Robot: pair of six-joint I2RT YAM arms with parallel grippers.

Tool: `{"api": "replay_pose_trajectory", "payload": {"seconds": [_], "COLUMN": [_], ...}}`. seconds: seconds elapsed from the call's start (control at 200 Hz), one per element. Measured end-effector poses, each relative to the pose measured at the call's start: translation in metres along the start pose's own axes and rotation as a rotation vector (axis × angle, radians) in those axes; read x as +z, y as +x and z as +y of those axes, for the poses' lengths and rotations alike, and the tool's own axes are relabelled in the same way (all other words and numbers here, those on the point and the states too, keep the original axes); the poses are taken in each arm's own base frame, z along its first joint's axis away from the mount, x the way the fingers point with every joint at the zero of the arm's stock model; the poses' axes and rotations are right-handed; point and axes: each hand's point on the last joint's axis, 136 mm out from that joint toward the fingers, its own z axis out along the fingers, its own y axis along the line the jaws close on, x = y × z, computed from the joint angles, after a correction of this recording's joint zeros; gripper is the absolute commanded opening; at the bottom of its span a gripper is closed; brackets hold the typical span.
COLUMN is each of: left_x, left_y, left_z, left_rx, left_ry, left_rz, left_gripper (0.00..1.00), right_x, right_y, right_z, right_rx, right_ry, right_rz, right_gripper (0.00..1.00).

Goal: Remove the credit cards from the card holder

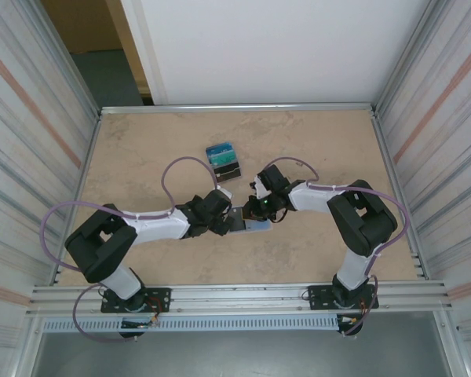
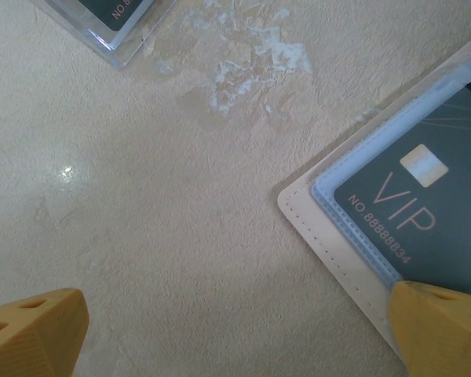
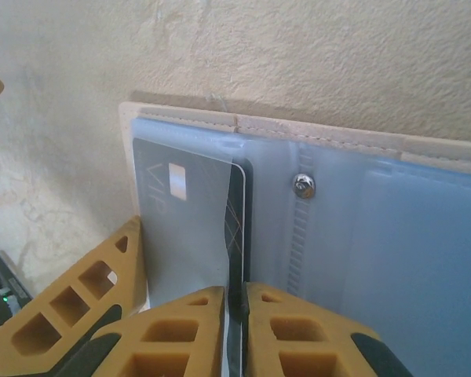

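The card holder (image 1: 251, 225) lies open on the table between both grippers, tan with a pale-blue lining (image 3: 392, 236). A dark grey credit card (image 3: 239, 204) marked VIP (image 2: 424, 212) sits in its clear pocket. My right gripper (image 3: 237, 297) is part open around that card's long edge. My left gripper (image 2: 235, 310) stands wide open over bare table, and its right finger (image 2: 443, 326) rests on the holder's near edge (image 2: 330, 243). In the top view the left gripper (image 1: 229, 221) and right gripper (image 1: 257, 209) nearly meet. A teal card (image 1: 219, 150) and a black card (image 1: 228, 167) lie just beyond.
Striped curtains close in the left and right sides of the table. A white panel (image 1: 275, 47) stands at the back. A snap stud (image 3: 303, 185) sits on the holder's middle fold. A card's corner (image 2: 114, 20) shows at the top left of the left wrist view.
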Motion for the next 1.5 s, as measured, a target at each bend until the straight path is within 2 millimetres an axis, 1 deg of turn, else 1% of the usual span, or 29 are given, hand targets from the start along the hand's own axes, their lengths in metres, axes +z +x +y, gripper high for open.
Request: {"api": "replay_pose_trajectory", "payload": {"seconds": [0.09, 0.226, 0.291, 0.421, 0.697, 0.932, 1.333, 1.498], "left_x": [0.0, 0.0, 0.001, 0.001, 0.001, 0.002, 0.001, 0.001], "left_y": [0.0, 0.0, 0.0, 0.0, -0.002, -0.004, -0.004, -0.004], "left_z": [0.0, 0.0, 0.001, 0.002, 0.002, 0.001, 0.002, 0.002], "left_rx": [0.0, 0.002, 0.003, 0.004, 0.004, 0.004, 0.004, 0.007], "left_ry": [0.0, -0.002, -0.005, -0.013, -0.017, -0.017, -0.018, -0.018], "left_rz": [0.001, 0.005, 0.006, 0.009, 0.006, 0.005, 0.004, 0.004], "left_gripper": [0.99, 0.99, 0.99, 0.99, 0.99, 0.99, 0.99, 0.99], "right_x": [0.0, 0.0, 0.0, 0.0, -0.004, -0.007, -0.011, -0.012], "right_y": [0.001, 0.0, 0.0, -0.001, -0.001, 0.0, -0.004, -0.003], "right_z": [-0.001, -0.001, -0.001, 0.0, -0.002, -0.01, -0.013, -0.017], "right_rx": [0.003, 0.009, 0.009, 0.014, 0.018, 0.016, 0.005, 0.012], "right_ry": [-0.014, -0.029, -0.034, -0.043, -0.024, 0.031, 0.071, 0.096], "right_rz": [0.001, 0.0, -0.001, -0.005, -0.014, -0.017, -0.017, -0.017], "right_gripper": [0.13, 0.08, 0.07, 0.0, 0.0, 0.0, 0.0, 0.0]}}
